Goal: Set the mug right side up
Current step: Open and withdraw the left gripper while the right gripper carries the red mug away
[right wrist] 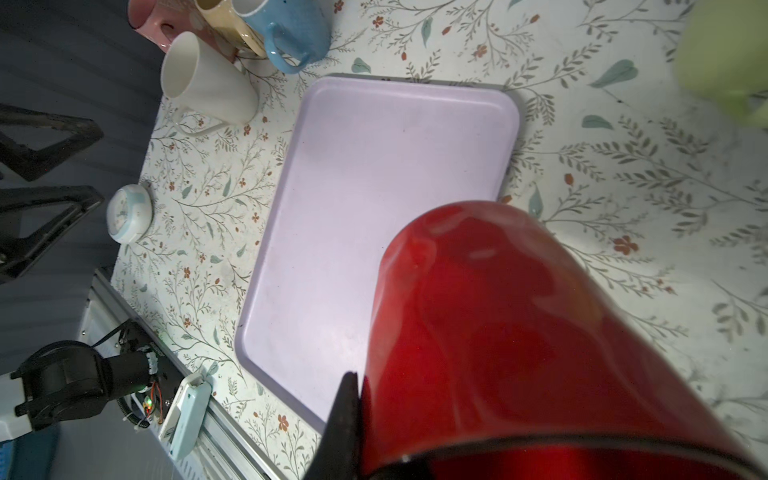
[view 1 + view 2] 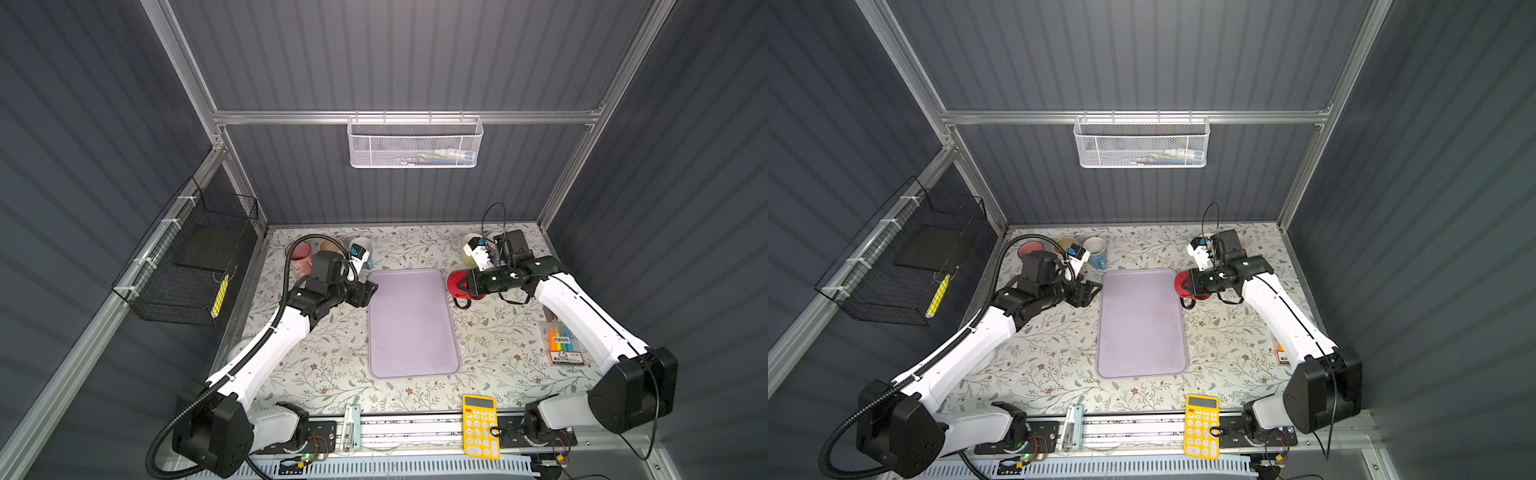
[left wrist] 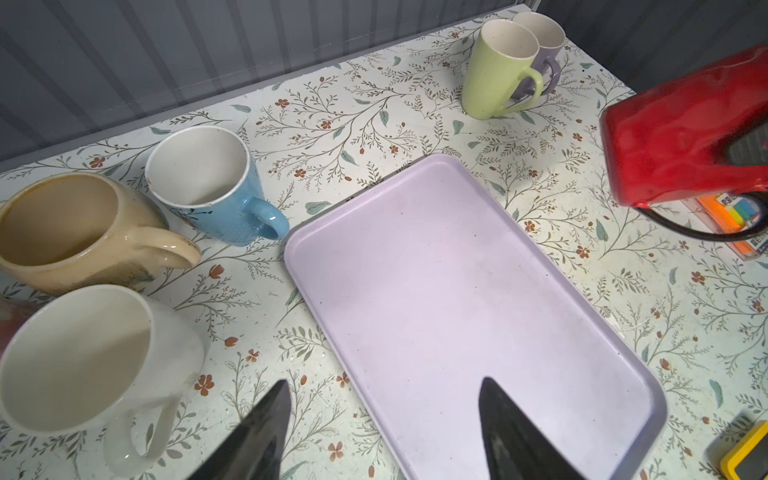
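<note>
- Judging handling: glossy red ceramic mug (image 2: 457, 282) is likely heavy, rigid and slick, and chips if dropped. The wall by the rim looks the best hold.
- Lilac plastic tray (image 2: 411, 328) sits mid-table.
- Left gripper (image 3: 385, 381) hangs at the tray's 10 o'clock edge, jaws spread wide, holding nothing.
- Right gripper (image 2: 469, 286) is pinched tight on the mug wall. Mug is off the table at the tray's 1 o'clock, roughly on its side, mouth toward the gripper.
- Pale green tall mug (image 3: 494, 75) stands upright beyond.

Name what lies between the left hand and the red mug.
Only the tray, bare, lies between left hand and red mug; both top views show it.
</note>
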Robot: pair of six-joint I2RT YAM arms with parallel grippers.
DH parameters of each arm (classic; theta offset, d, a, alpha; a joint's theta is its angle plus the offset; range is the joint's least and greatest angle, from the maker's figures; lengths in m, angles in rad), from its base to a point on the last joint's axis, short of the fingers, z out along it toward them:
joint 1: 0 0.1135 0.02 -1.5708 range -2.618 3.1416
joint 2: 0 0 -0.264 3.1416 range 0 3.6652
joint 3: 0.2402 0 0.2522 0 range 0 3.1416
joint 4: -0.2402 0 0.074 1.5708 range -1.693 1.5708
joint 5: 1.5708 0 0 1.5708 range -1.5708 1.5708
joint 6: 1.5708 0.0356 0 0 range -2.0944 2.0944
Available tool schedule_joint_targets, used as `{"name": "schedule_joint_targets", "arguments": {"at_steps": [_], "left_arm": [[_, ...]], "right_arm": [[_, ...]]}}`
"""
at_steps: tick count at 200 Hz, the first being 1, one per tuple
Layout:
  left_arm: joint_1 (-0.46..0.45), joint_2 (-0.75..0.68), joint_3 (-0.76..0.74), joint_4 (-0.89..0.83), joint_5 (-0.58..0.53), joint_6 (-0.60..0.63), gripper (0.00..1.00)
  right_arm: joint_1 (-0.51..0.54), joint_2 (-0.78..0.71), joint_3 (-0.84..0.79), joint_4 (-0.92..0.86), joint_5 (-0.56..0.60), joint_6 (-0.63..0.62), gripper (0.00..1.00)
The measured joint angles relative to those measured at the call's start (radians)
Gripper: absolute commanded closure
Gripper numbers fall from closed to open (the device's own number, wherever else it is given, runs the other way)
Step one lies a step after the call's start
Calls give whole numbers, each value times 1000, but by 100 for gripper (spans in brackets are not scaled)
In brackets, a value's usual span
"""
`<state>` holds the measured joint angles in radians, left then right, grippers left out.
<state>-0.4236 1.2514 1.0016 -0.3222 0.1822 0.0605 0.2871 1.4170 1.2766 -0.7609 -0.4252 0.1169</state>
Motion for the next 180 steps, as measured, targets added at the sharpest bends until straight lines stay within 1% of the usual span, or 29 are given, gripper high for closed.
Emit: {"name": "schedule_joint_targets", "arguments": {"at_steps": [44,79,128,180], "left_arm": [[0,-21,-8,4,-3,10,28],[0,-21,-24,3,-4,13,28],[0,-21,-31,5,-6,16,28],[0,-21,-32,8,-6,19,28]], "right_arm": [[-5,51,89,-150,128,-59,100],[-16,131,134,-235,224,-105,100],[-48,200,186,-298,306,-157,100],[-128,294,293,-333,393,-216,100]]}}
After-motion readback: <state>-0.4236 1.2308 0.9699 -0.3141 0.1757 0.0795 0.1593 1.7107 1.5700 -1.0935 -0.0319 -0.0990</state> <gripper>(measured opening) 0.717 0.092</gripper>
